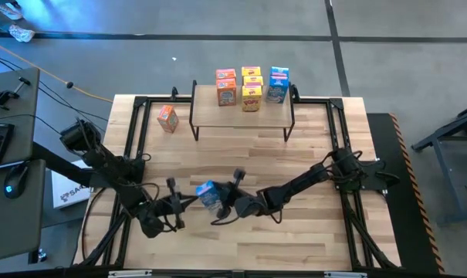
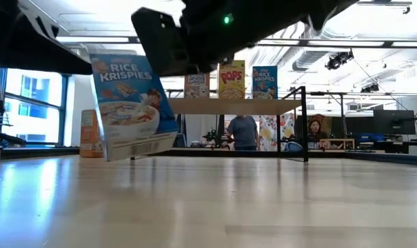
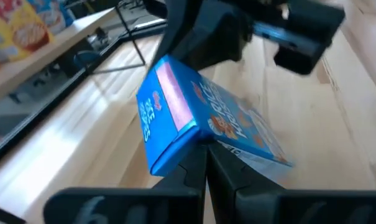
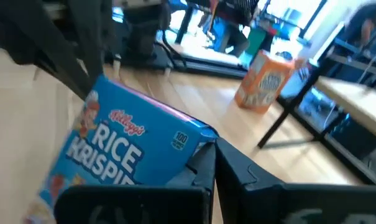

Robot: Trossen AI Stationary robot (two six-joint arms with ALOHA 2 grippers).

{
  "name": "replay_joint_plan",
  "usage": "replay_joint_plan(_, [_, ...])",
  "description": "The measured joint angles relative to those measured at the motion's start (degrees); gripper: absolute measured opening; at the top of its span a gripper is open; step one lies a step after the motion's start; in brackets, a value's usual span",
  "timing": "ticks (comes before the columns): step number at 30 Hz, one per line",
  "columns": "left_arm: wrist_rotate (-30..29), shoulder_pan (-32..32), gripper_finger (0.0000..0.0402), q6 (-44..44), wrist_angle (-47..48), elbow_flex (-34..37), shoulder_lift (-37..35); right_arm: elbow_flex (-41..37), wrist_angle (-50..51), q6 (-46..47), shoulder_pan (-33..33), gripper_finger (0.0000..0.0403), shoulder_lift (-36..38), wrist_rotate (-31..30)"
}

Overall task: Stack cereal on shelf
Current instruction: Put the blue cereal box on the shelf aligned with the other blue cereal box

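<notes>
Blue cardboard, printed with a bowl of rice cereal, is the thing being handled: a small blue cereal box (image 1: 208, 194) is hanging tilted just above the wooden tabletop (image 1: 295, 232), well in front of the low shelf with the light-wood top and thin black legs (image 1: 206, 114). Both arms are meeting at it. The right gripper (image 1: 224, 202) is gripping it with its fingers closed on one edge. The left gripper (image 1: 181, 202) is just beside the box on the other side; whether its fingers are pinching the box or only touching it, I cannot tell.

I think the step is carrying this box to the shelf. To do it well, only one gripper should be holding before lifting, the box should be turned upright, and it should go on the blue boxes (image 1: 278, 85) at the shelf's right end, squarely, so the stack is not pushed off.

On the shelf, orange boxes (image 1: 226, 86) and yellow boxes (image 1: 252, 88) are standing left of the blue ones; how many are in each pile is hard to count. One orange box (image 1: 167, 118) is standing on the table left of the shelf. The low view is cutting off both grippers at the top.
</notes>
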State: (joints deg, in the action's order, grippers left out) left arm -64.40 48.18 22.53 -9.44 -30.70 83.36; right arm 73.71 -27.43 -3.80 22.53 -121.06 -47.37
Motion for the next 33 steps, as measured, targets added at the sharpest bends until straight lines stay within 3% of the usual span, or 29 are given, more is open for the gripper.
replay_joint_plan(8, [-0.5,2.2,0.0,-12.0,-5.5,0.0,0.1,0.1,-0.9,-7.8,2.2,0.0,0.1,-0.2])
replay_joint_plan(15, [-1.1,3.7,0.0,-18.2,-8.7,-0.5,2.9,0.0,-0.2,-9.1,3.3,0.0,0.0,0.4])
replay_joint_plan(25, [-3.8,4.7,0.0,-32.5,-8.3,-11.6,17.1,-4.2,-8.2,-12.8,5.9,0.0,0.0,0.2])
replay_joint_plan(33, [-2.9,4.6,0.0,-37.1,-5.5,-16.7,20.8,-4.3,-8.3,-13.2,7.5,0.0,0.0,-0.5])
